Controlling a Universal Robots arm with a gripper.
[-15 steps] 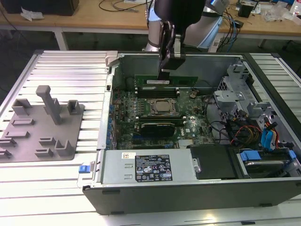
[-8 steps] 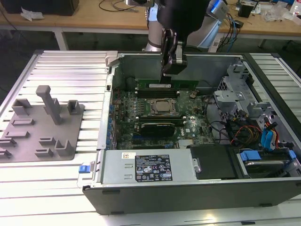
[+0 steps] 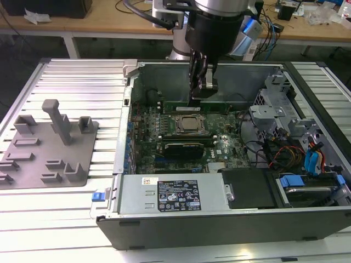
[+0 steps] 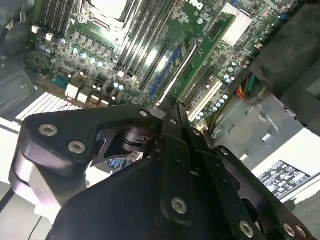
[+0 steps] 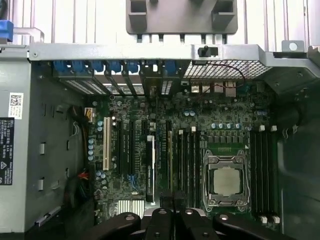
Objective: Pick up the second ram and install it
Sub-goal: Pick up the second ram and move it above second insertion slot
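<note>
Second ram point(image 3: 176, 105) stood on edge by the processor point(image 3: 190, 124), claw point(image 3: 196, 100) pinching its top, inside the open computer case point(image 3: 219, 227).

Second wrist view: the gripper point(image 4: 170, 105) is blocking the board beside the CPU socket point(image 4: 107, 7), and the frame edge is clipping that socket. Exterior view: the gripper is covering the middle of the green memory stick point(image 3: 215, 107) just behind the socket, so you are not seeing whether it is seated.

Fixture tray point(image 3: 33, 158) matt grey plastic; table point(image 3: 82, 82) ribbed bare metal; pincer point(image 3: 196, 100) matt black metal; motherboard point(image 5: 200, 116) glossy green.
</note>
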